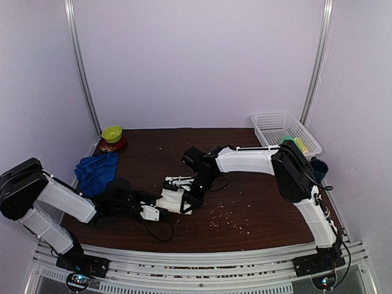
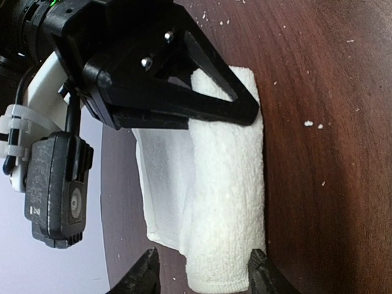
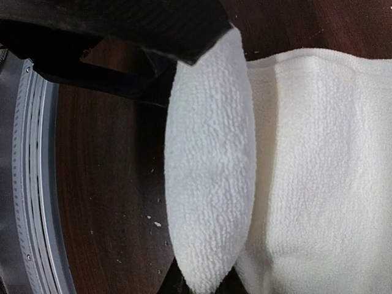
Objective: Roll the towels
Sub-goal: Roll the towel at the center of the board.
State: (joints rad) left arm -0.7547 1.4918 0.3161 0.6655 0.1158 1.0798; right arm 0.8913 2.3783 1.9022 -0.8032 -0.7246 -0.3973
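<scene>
The white towel (image 2: 226, 196), partly rolled, lay in the middle of the worktop (image 2: 331, 184). The jaws of the right gripper (image 2: 245, 109) were clenched on one end of the roll. The jaws of the left gripper (image 2: 205, 278) stood released, one at each side of the other end. The blue towel (image 1: 97, 171) lay crumpled near the left edge.
</scene>
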